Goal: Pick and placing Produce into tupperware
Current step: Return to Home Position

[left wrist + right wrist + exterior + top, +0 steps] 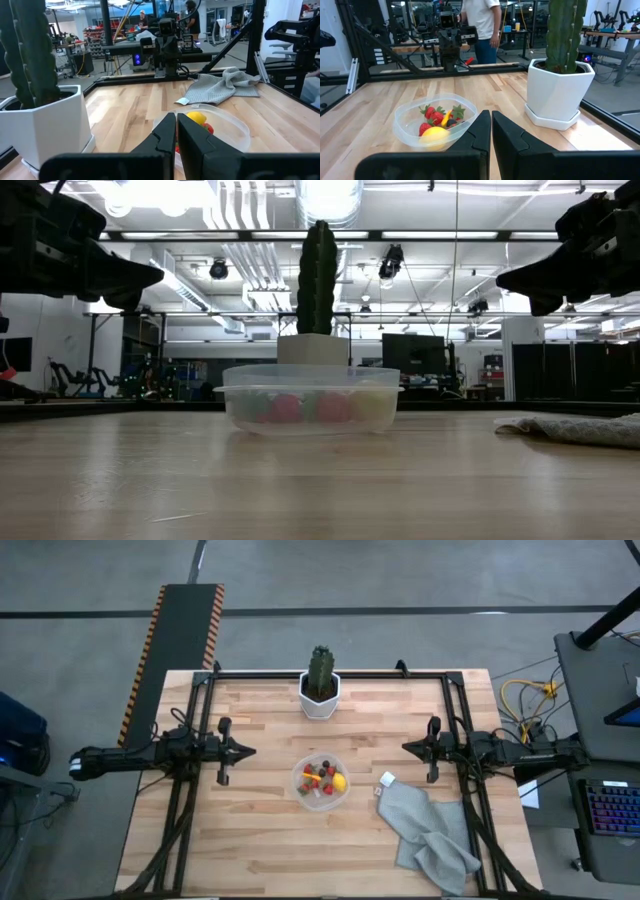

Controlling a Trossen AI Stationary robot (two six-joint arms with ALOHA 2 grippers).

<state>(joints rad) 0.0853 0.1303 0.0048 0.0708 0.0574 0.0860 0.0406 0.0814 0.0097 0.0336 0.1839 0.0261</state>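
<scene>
Behind tupperware (312, 377), cactus (318, 275), cloth (580, 428) alongside

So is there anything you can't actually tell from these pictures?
Fruit pieces: too small to count in the high view, inside the clear container.
Low view: the container's cloudy wall blurs them into coloured blobs.
Left wrist view: the left end effector covers part of the container.
Right wrist view: the right end effector hides part of its rim, and the top of the cactus is cut off.

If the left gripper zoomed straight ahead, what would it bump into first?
Probably the right gripper, which faces it. The left gripper looks too high to hit the tupperware.
</scene>
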